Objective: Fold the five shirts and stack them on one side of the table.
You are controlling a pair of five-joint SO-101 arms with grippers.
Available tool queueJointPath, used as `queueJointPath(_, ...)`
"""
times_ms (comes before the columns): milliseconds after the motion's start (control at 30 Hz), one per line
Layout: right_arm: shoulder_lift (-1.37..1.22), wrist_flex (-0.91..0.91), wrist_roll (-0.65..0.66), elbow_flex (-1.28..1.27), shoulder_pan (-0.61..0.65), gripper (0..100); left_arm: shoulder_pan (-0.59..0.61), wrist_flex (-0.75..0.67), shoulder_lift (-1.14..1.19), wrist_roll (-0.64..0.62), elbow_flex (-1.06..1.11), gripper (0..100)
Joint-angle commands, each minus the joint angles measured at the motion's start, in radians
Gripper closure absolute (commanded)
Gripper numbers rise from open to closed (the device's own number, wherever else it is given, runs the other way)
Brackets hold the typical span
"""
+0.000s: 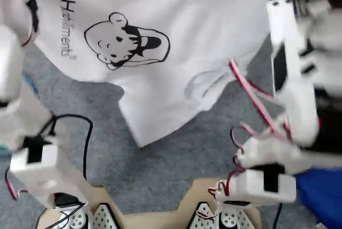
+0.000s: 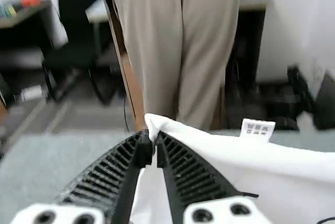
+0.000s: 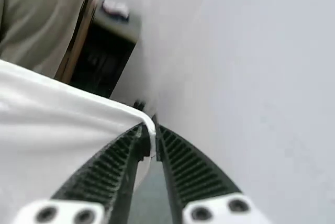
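**Both arms up front, one white shirt [image 1: 176, 42] stretched between them**

From overhead, your left arm [image 1: 32, 154] and right arm [image 1: 291, 79] sit closest to the lens, one at each side. The shirt hangs spread between them over the grey table [image 1: 176, 165], printed side facing the camera. A blue cloth [image 1: 320, 197] lies at the near right corner.

On your left wrist camera, the left gripper [image 2: 153, 148] has its ribbed fingers pressed together on a fold of the shirt's edge, with only a sliver of fabric between them. A small label [image 2: 257, 128] stands up from the edge farther along.

On your right wrist camera, the right gripper [image 3: 152, 145] is clamped just as narrowly on the shirt's hem, and the cloth runs away taut from the tips.
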State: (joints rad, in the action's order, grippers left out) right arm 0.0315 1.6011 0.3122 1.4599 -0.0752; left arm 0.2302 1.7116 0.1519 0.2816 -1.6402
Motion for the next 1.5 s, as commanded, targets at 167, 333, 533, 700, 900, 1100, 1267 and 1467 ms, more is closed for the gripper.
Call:
queueJointPath(167, 0.171, -0.098, 0.086, 0.025, -0.008, 99.4, 0.017, 0.018, -0.236, -0.008, -0.003, 98)
queueJointPath(333, 0.202, -0.109, 0.141, 0.025, -0.008, 99.4, 0.066, 0.049, -0.320, -0.008, 0.089, 98)
queueJointPath(533, 0.205, -0.187, 0.141, 0.025, -0.108, 99.4, 0.155, 0.049, -0.417, -0.086, 0.304, 98)
queueJointPath(700, 0.206, -0.176, 0.144, 0.025, -0.124, 99.4, 0.198, 0.048, -0.506, -0.149, 0.586, 98)
queueJointPath(900, 0.278, -0.133, 0.115, 0.024, -0.117, 99.4, 0.196, 0.048, -0.656, -0.163, 0.922, 98)
queueJointPath(1100, 0.332, -0.198, 0.103, -0.056, -0.117, 99.4, 0.114, 0.046, -0.805, -0.163, 1.134, 98)
queueJointPath(1267, 0.354, -0.261, 0.100, -0.200, -0.114, 99.4, 0.104, 0.046, -0.905, -0.163, 1.250, 98)
queueJointPath(1467, 0.352, -0.347, 0.109, -0.421, -0.025, 99.4, 0.107, 0.015, -0.974, -0.160, 1.376, 98)
